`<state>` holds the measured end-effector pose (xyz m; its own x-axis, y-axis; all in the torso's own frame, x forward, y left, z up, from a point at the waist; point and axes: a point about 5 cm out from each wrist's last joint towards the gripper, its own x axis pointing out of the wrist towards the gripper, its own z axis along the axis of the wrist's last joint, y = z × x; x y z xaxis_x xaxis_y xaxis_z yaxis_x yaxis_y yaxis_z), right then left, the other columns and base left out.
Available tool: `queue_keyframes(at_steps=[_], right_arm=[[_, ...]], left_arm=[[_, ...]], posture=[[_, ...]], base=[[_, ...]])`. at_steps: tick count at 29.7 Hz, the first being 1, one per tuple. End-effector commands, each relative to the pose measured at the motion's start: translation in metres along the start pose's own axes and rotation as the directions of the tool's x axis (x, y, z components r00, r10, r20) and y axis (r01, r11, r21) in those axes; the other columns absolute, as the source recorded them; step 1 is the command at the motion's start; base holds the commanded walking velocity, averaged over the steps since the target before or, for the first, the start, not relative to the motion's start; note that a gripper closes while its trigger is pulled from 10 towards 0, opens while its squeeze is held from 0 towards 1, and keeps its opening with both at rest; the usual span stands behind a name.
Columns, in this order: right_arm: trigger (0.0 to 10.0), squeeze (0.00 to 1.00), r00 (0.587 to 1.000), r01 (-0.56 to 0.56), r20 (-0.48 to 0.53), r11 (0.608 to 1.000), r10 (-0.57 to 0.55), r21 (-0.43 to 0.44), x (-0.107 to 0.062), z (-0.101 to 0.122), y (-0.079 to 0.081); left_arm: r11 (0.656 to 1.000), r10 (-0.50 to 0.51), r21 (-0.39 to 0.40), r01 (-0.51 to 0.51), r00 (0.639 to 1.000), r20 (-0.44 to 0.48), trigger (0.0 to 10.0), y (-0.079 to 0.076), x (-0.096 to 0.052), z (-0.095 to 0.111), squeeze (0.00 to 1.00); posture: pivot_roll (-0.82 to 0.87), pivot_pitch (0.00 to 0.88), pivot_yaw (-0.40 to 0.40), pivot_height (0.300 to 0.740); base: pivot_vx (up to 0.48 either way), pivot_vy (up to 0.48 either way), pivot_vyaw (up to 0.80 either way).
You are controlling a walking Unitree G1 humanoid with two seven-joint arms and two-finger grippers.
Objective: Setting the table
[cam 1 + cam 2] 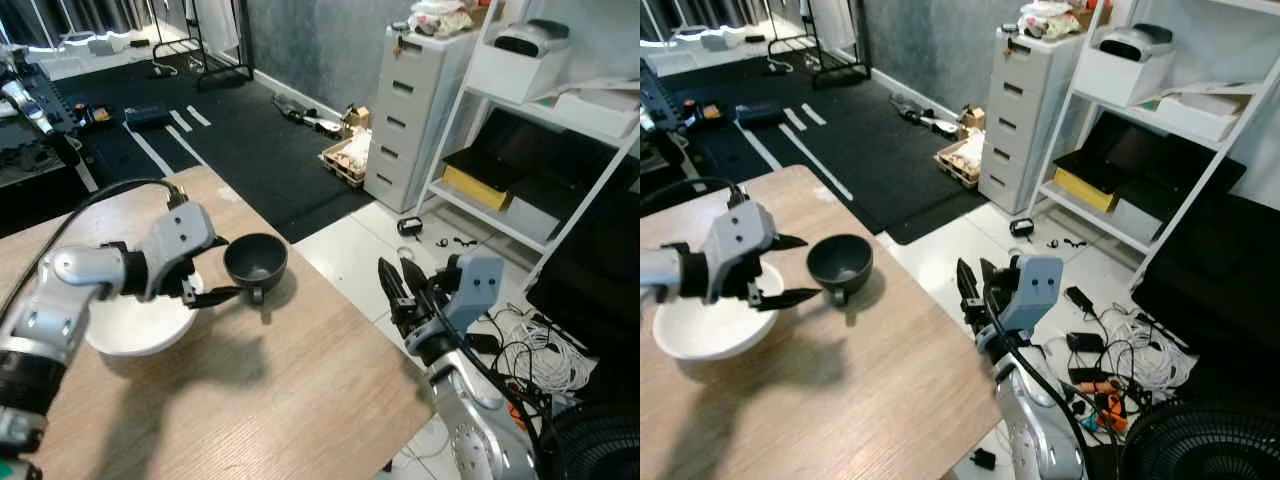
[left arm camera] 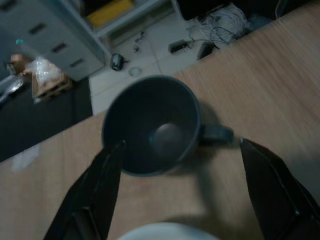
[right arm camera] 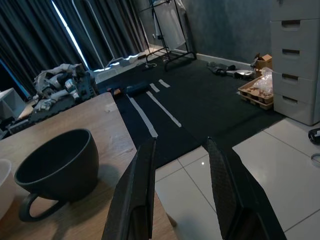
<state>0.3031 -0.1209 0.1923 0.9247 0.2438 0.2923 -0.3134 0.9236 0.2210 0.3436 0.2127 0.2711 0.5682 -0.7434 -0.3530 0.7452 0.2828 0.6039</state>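
Note:
A dark grey cup (image 1: pixel 256 262) stands upright on the wooden table (image 1: pixel 300 400), its handle (image 2: pixel 215 134) turned toward the table's near side. My left gripper (image 1: pixel 222 268) is open right beside it. Both fingertips stop just short of the cup (image 2: pixel 152 125), without closing on it. A white bowl (image 1: pixel 135 325) sits just under and behind the left wrist. My right gripper (image 1: pixel 400 285) is open and holds nothing. It hovers off the table's right edge, over the tiled floor, and in its wrist view the cup (image 3: pixel 55 165) is off to one side.
A white drawer cabinet (image 1: pixel 405 110) and white shelving (image 1: pixel 560 130) stand at the right. Loose cables (image 1: pixel 520 330) lie on the tiles and a fan (image 1: pixel 1200 450) stands close by. Beyond the table lies black carpet (image 1: pixel 240 130) with clutter.

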Motion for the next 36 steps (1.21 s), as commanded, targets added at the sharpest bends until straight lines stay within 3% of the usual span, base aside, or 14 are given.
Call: queue_keyframes(at_steps=[1,8,13,30,31,32,33,35,36], right_arm=[[10.0,0.00,1.000,-0.014,-0.004,1.000,0.014,0.005,-0.001,0.000,0.004],[10.0,0.00,1.000,-0.003,-0.009,1.000,0.003,0.010,-0.005,-0.001,0.004],[10.0,0.00,1.000,0.008,-0.012,1.000,-0.008,0.009,-0.009,0.000,0.004],[10.0,0.00,0.999,0.034,-0.019,0.999,-0.034,0.011,-0.013,0.001,0.002],[10.0,0.00,0.999,0.037,-0.018,0.999,-0.037,0.010,-0.013,0.001,0.002],[10.0,0.00,0.999,0.037,-0.018,0.999,-0.037,0.010,-0.013,0.001,0.002],[10.0,0.00,0.999,0.038,-0.018,0.999,-0.038,0.010,-0.013,0.001,0.002],[10.0,0.00,0.999,0.039,-0.018,0.999,-0.039,0.010,-0.013,0.001,0.001],[10.0,0.00,0.999,0.041,-0.018,0.999,-0.040,0.010,-0.013,0.001,0.001]], left_arm=[[0.989,-0.133,0.058,0.139,0.987,-0.090,10.0,-0.002,-0.001,-0.007,0.00],[0.969,-0.184,0.124,0.212,0.961,-0.205,10.0,0.004,0.000,-0.014,0.00],[0.955,-0.151,0.204,0.214,0.947,-0.285,10.0,0.012,0.013,-0.019,0.00],[0.927,-0.109,0.319,0.199,0.955,-0.277,10.0,0.017,0.039,-0.013,0.00],[0.927,-0.101,0.327,0.185,0.961,-0.256,4.7,0.014,0.045,-0.013,0.00],[0.927,-0.101,0.327,0.185,0.961,-0.256,4.7,0.014,0.045,-0.013,0.00],[0.927,-0.098,0.330,0.180,0.963,-0.250,2.6,0.013,0.046,-0.013,0.00],[0.926,-0.097,0.333,0.177,0.965,-0.244,2.6,0.012,0.048,-0.013,0.00],[0.926,-0.094,0.337,0.172,0.968,-0.235,0.0,0.011,0.050,-0.012,0.00]], posture=[[0.09,0.136,0.119,0.740],[0.09,0.153,0.123,0.740],[0.08,0.180,0.129,0.740],[0.07,0.199,0.133,0.740],[0.06,0.199,0.133,0.740],[0.06,0.199,0.133,0.740],[0.06,0.199,0.133,0.740],[0.06,0.198,0.133,0.740],[0.06,0.198,0.133,0.740]], base=[[0.000,0.000,0.00],[0.000,0.000,0.00],[0.000,0.000,0.00],[0.000,0.000,0.00],[0.000,0.000,0.00],[0.000,0.000,0.00],[0.000,0.000,0.00],[0.000,0.000,0.00],[0.000,0.000,0.00]])
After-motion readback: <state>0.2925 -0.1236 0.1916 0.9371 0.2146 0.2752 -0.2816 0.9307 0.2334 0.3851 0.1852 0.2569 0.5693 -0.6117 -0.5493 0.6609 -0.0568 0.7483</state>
